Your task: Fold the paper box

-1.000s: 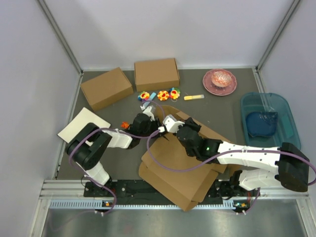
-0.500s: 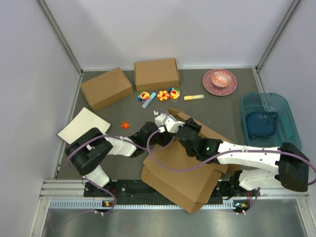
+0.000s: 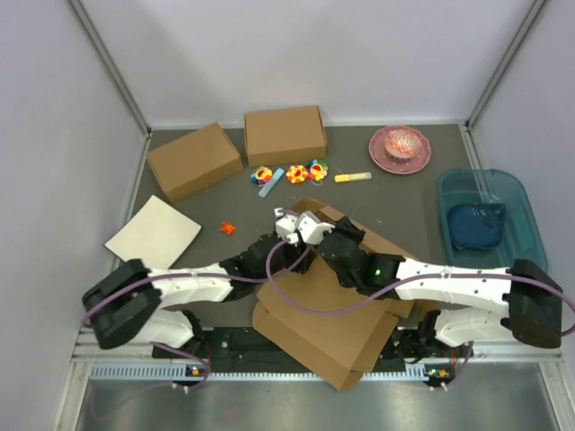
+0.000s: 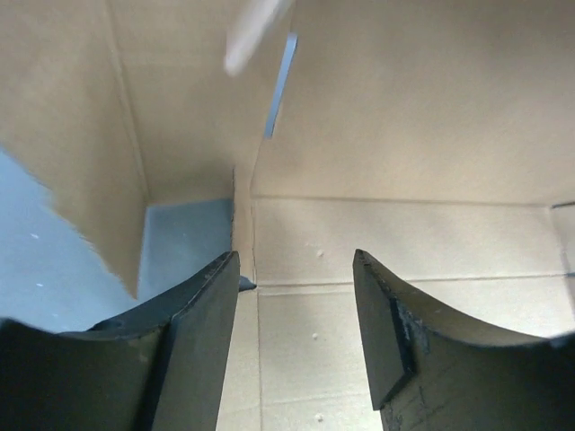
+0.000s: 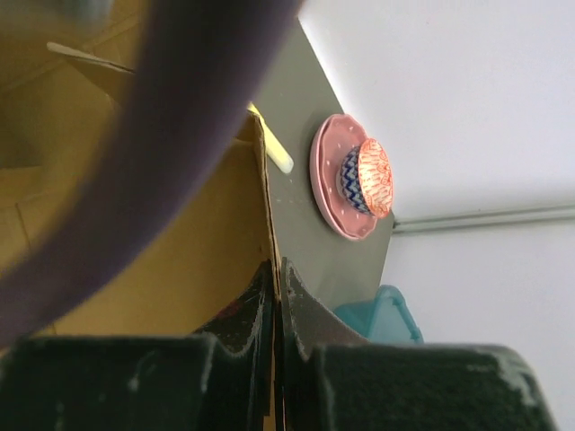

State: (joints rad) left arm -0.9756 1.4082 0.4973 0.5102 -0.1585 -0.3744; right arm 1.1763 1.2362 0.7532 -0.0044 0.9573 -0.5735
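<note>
- When the scene is viewed from above, the paper box (image 3: 332, 328) is seen as a large brown sheet, partly folded. It lies on the dark table (image 3: 404, 202) at the near edge, between the two arm bases.
- At the far-left corner of the paper box, where a wall is raised, the left gripper (image 3: 282, 232) and the right gripper (image 3: 312, 228) are brought close together.
- Beyond the paper box, a closed cardboard box (image 3: 194, 160), a second closed box (image 3: 285, 135) and a pink plate (image 3: 400, 148) are set. An off-white board (image 3: 153, 232) lies to the left of the paper box and a teal tub (image 3: 485, 211) to its right.
- From the left wrist, the left gripper (image 4: 295, 269) is shown with its dark fingers spread apart and nothing held between them. Creased panels of the paper box (image 4: 404, 135) fill the view beyond.
- From the right wrist, the right gripper (image 5: 277, 274) is shown closed, with a thin upright edge of the paper box (image 5: 180, 269) pinched between its fingers. The pink plate (image 5: 328, 193) is seen past that edge, and a blurred purple cable (image 5: 153, 135) crosses the foreground.
</note>
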